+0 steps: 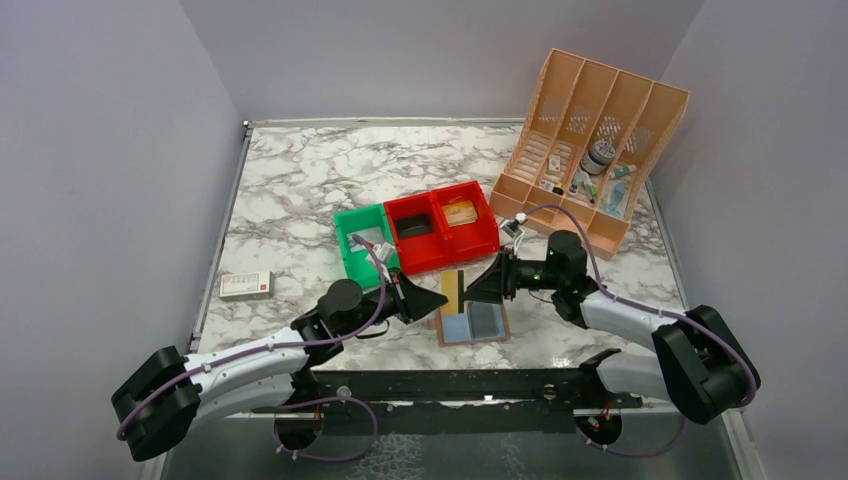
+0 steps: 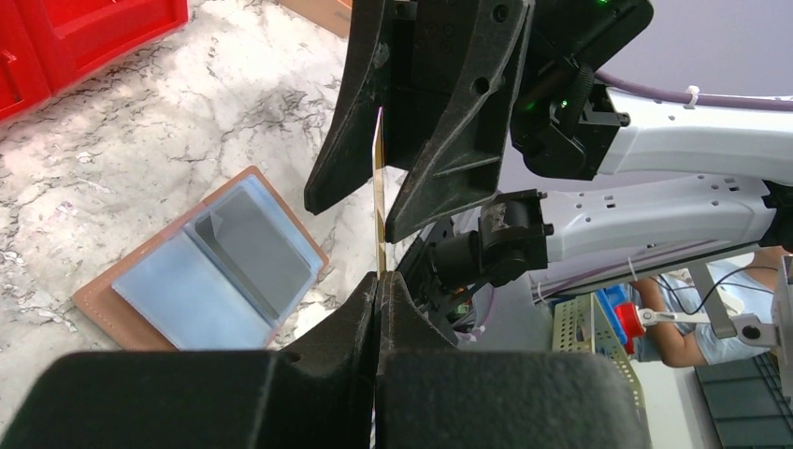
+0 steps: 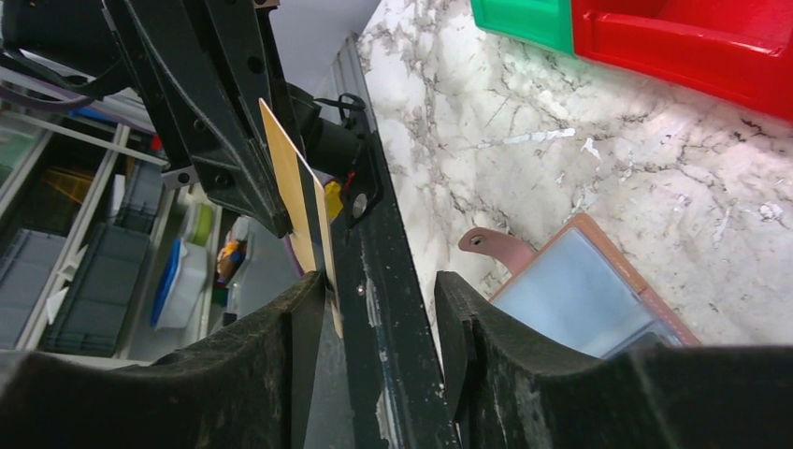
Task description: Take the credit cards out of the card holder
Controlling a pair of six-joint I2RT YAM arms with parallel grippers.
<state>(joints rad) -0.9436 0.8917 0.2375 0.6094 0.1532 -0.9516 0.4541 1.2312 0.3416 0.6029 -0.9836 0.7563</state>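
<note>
Your left gripper (image 2: 379, 285) has its fingers pressed together on one edge of the yellow-gold card (image 3: 292, 182), holding it up on edge in the air between the two arms. Your right gripper (image 3: 379, 295) faces it with fingers spread, one on each side of the card. The card sits close against one finger (whether it touches, you cannot tell from these views), and a clear gap separates it from the other. The card holder (image 1: 473, 322) lies open and flat on the marble table (image 1: 300, 180), just below the grippers and near the red bin (image 1: 440, 232), pocket panels up. The dark grey card (image 1: 486, 318) sits in the right-hand pocket.
</note>
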